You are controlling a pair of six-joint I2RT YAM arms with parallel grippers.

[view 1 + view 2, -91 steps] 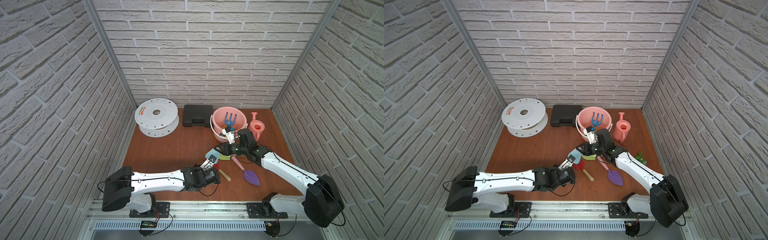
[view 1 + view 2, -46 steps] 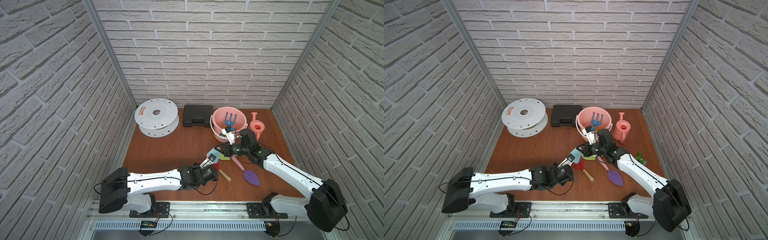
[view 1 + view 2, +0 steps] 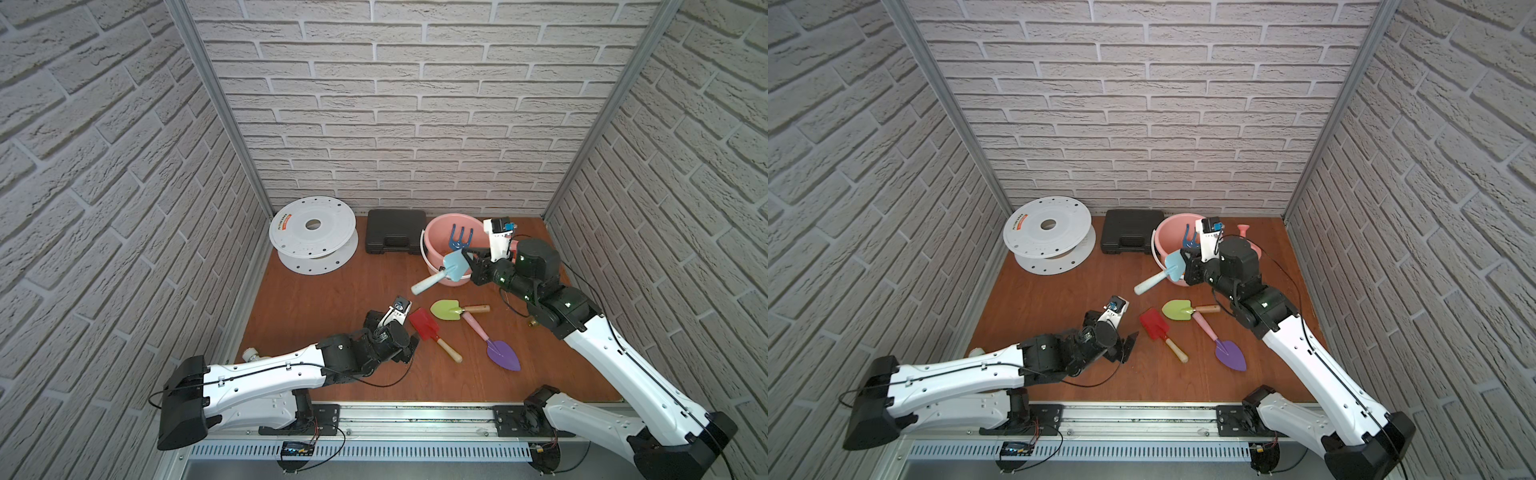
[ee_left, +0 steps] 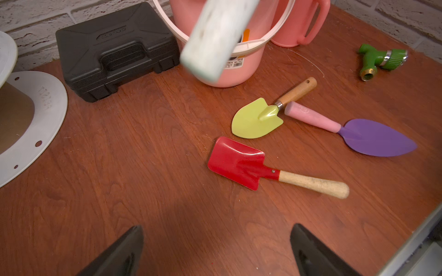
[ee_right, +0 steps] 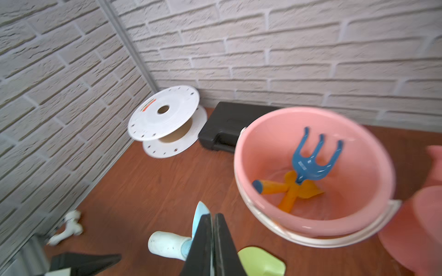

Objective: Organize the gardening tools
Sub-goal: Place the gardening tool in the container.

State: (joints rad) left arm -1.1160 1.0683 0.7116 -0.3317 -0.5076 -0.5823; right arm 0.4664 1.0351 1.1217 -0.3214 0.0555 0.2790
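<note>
Right gripper (image 5: 212,216): is clamping the light-blue trowel (image 3: 445,272) by its thin blade, at the near rim of the bucket (image 3: 438,239).
Left gripper (image 4: 217,227): is gaping wide, empty, near left.
Desk (image 3: 332,299): wood-grained, is carrying glossy red trowel (image 3: 423,324), green trowel (image 3: 444,309), purple trowel (image 3: 503,355) centrally.
Bucket: smooth pink plastic, is holding pronged blue fork (image 3: 460,237), yellow scoop (image 5: 311,191).

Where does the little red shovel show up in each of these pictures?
In a top view: red trowel lies flat mid-table, in front of the bucket.
In a top view: same place.
Left wrist: near the picture's centre.
Right wrist: not in it.
Shared landmark: the pink bucket, seen in all four.
</note>
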